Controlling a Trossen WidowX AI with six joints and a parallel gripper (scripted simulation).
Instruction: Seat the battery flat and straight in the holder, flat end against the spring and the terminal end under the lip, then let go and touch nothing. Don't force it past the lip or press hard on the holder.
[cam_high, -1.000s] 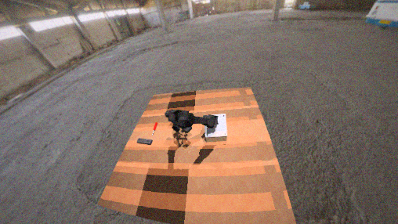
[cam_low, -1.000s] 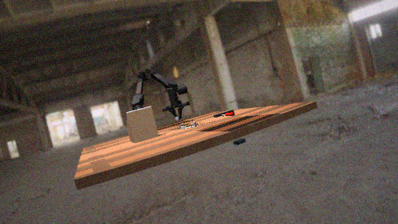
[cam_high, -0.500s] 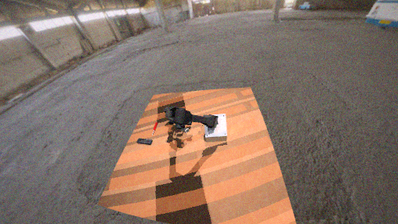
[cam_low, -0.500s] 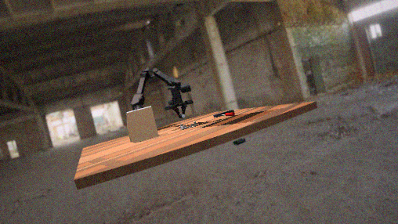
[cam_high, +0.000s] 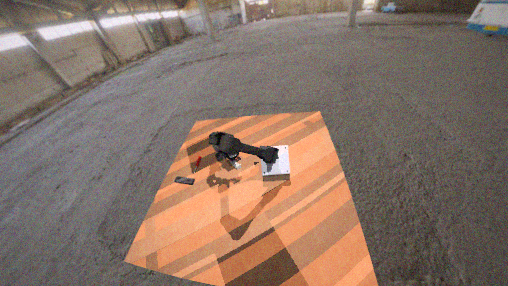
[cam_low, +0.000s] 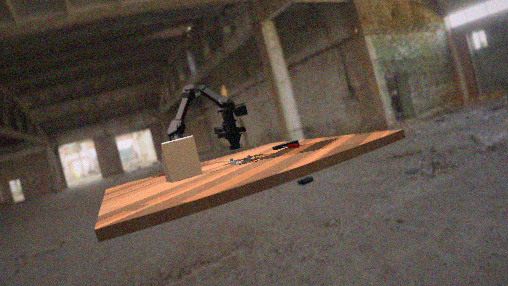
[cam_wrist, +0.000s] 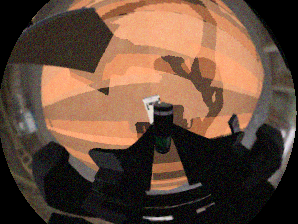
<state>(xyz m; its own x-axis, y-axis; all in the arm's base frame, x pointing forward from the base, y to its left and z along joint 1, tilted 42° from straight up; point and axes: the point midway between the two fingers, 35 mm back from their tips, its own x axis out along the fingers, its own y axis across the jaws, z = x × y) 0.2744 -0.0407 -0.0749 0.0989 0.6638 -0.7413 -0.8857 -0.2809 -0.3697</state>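
Above striped wood, tool (cam_low: 234, 146) (cam_wrist: 161, 127) partly open, gripping the dark-and-green battery (cam_wrist: 163, 114).

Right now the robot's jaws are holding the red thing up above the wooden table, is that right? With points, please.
Not quite: the jaws hold the dark battery (cam_wrist: 163, 116) above the wooden table (cam_high: 310, 200) (cam_wrist: 135, 30), as the wrist view shows.

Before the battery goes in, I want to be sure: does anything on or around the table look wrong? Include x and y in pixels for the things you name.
Yes: in the exterior view, a small dark object (cam_low: 305, 180) appears beyond the table's edge (cam_low: 250, 192), against the floor, possibly fallen.
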